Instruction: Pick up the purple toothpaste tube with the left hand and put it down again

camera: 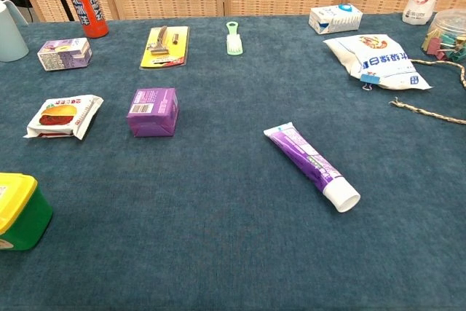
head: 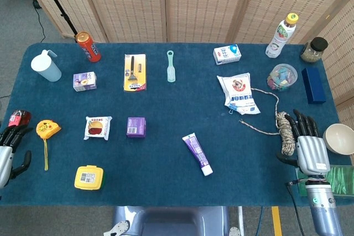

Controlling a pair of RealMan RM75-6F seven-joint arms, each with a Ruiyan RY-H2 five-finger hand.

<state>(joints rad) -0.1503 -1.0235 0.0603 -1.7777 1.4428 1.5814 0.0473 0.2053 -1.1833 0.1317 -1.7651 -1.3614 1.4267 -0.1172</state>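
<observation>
On the blue tabletop point(head: 166, 109) your purple toothpaste tube point(head: 197, 153) lies flat near the middle. Your left hand point(head: 8, 148) waits at the left edge, fingers spread, holding nothing.

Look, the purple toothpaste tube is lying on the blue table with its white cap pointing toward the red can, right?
Not quite. The purple toothpaste tube is lying on the blue table, but its white cap points toward the near edge, away from the red can at the far left. The head view shows this.
</observation>
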